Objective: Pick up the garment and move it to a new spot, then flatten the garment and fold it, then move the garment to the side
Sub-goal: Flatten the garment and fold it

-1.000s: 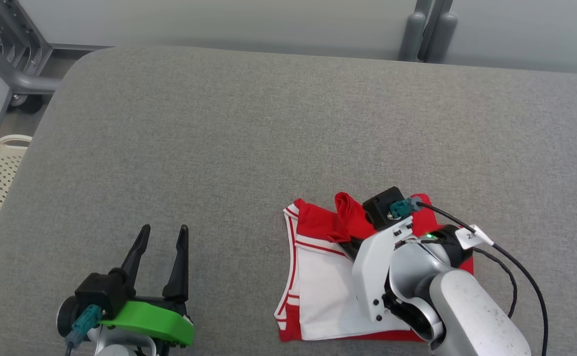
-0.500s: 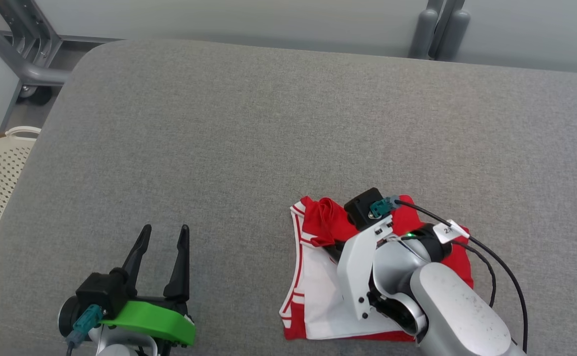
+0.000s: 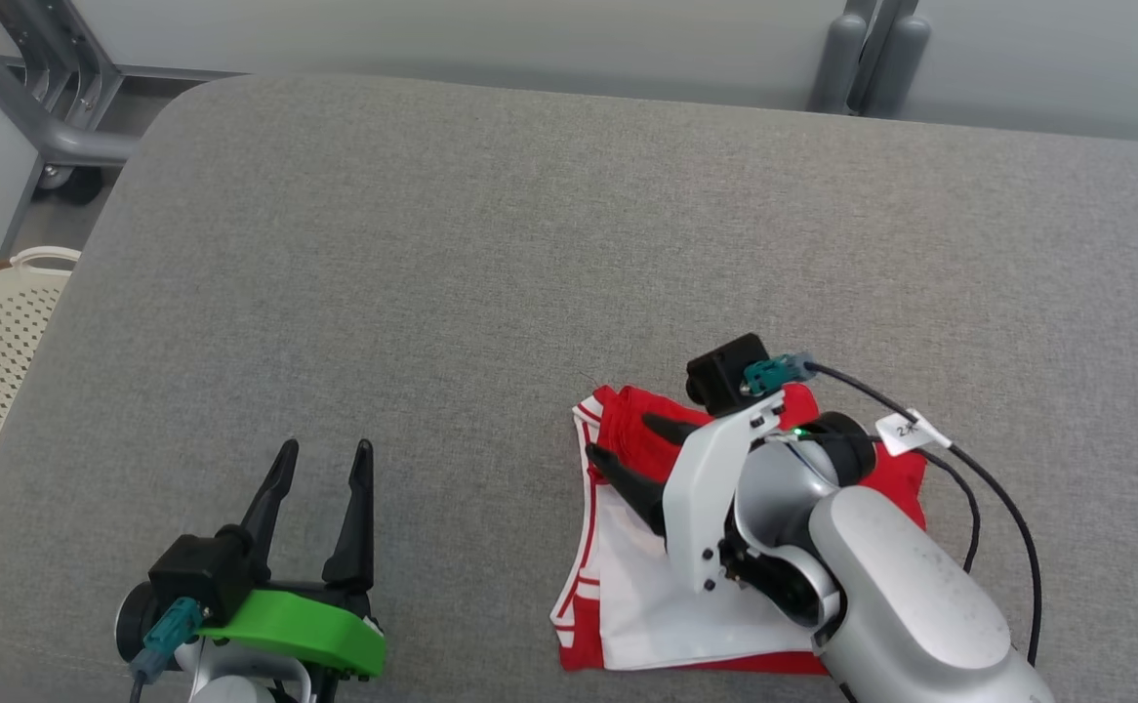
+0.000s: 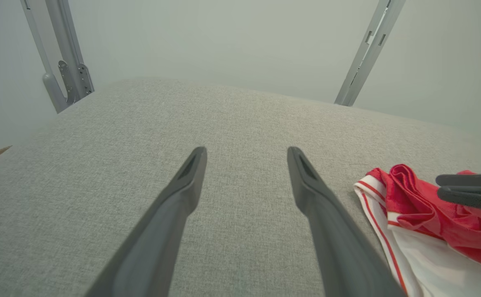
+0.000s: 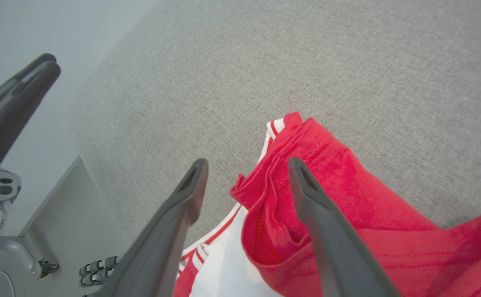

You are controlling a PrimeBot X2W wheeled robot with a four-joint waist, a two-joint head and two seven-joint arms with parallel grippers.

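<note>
Your garment (image 3: 628, 596), red and white, lies at the near right of the gray counter (image 3: 491, 244), with its far left corner bunched in a red fold. Your right tool (image 3: 623, 439) sits over that corner, fingers spread and gripping nothing. One finger is over the red fold, the other just past the striped edge; contact cannot be told. Your left tool (image 3: 325, 451), also spread and empty, is well left of the garment.
</note>
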